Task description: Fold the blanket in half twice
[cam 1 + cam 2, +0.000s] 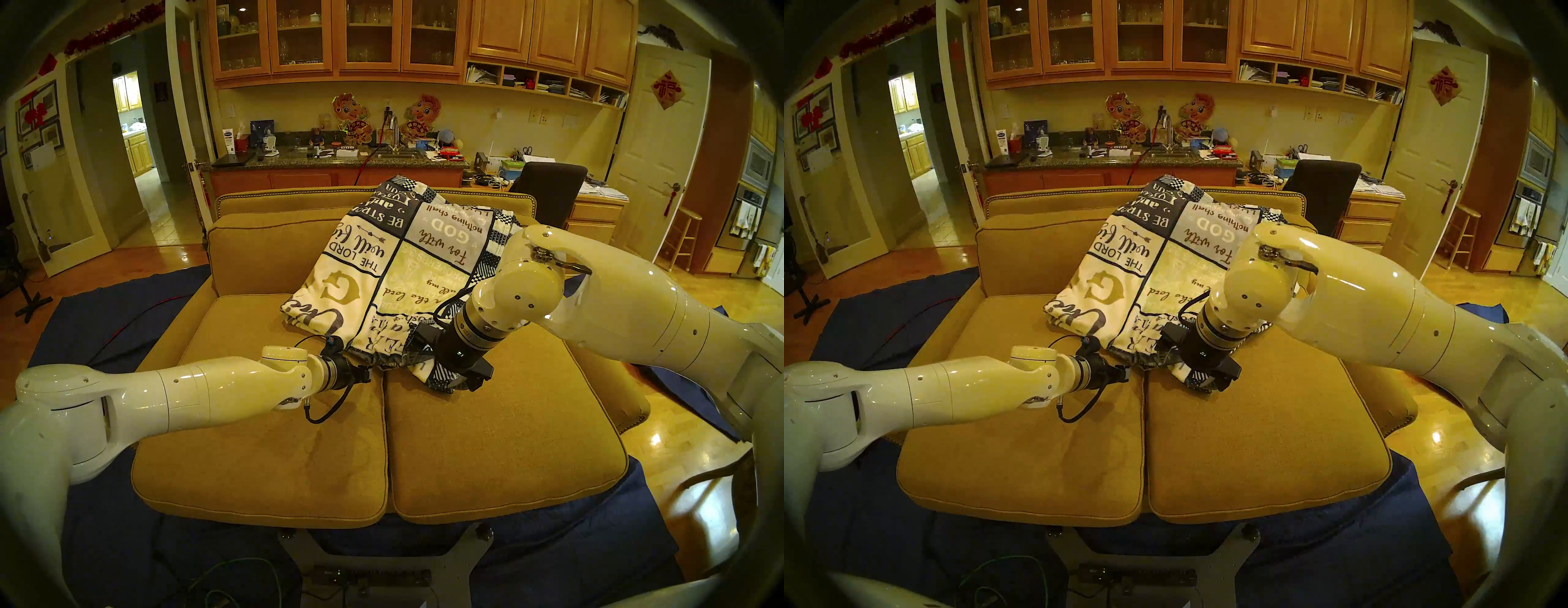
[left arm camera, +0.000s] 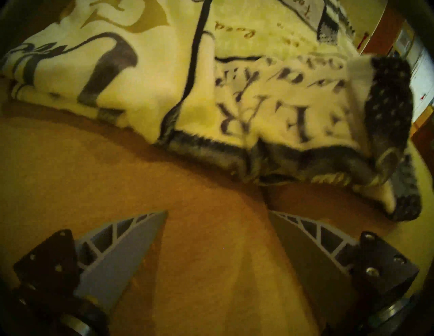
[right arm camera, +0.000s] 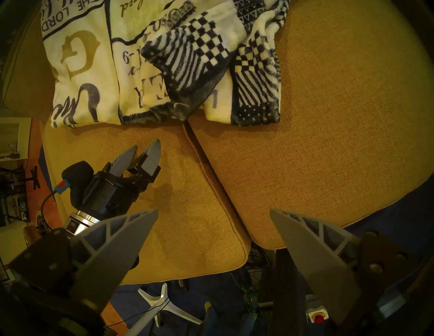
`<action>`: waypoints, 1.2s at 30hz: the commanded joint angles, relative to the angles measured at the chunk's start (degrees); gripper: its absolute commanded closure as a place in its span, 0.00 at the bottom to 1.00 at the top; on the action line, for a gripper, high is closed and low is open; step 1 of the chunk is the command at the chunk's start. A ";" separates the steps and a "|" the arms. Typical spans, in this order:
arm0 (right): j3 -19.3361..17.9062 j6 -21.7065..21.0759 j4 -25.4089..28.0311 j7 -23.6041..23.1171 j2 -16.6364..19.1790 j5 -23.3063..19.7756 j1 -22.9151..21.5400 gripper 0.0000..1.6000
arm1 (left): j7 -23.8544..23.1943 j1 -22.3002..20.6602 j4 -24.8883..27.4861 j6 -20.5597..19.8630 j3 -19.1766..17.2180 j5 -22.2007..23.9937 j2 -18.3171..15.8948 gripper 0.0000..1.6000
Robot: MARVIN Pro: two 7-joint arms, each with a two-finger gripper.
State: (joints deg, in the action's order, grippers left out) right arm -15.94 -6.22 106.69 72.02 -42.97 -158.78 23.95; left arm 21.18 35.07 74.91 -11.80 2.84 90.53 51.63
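Observation:
The blanket (image 1: 403, 263) (image 1: 1157, 263) is a cream fleece with navy-bordered lettering panels. It lies folded on the tan sofa (image 1: 297, 446), sloping from the backrest down onto the seat. Its checkered patchwork corner (image 3: 256, 93) is bunched at the front right. My left gripper (image 1: 367, 373) (image 2: 218, 212) hovers open over the bare seat, just short of the blanket's front edge (image 2: 211, 147), with nothing between its fingers. It also shows in the right wrist view as the left gripper (image 3: 146, 144). My right gripper (image 1: 464, 384) (image 3: 213, 210) stands open and empty above the front right corner, pointing down.
The seam between the two seat cushions (image 3: 211, 176) runs from the blanket's front edge toward me. Dark blue cloths (image 1: 127, 305) cover the floor around the sofa. A black chair (image 1: 547, 187) and a kitchen counter (image 1: 339, 159) stand behind the backrest.

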 commanded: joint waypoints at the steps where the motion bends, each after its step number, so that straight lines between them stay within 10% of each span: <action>1: -0.55 0.07 0.12 -0.05 0.08 0.13 -0.65 0.00 | 6.85 -2.81 -2.35 0.40 1.49 -5.63 1.95 0.00; 14: -0.55 0.10 0.13 -0.03 0.07 0.14 -0.65 0.00 | 6.15 -5.99 -5.19 0.96 3.46 -13.62 4.48 0.00; 36: -0.55 0.11 0.13 -0.02 0.07 0.15 -0.65 0.00 | 15.22 1.64 3.59 21.53 -7.38 -6.78 1.81 0.00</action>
State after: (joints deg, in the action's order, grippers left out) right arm -15.94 -6.06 106.70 72.12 -42.97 -158.77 23.94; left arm 32.73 34.59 74.34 4.46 -0.46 79.81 55.30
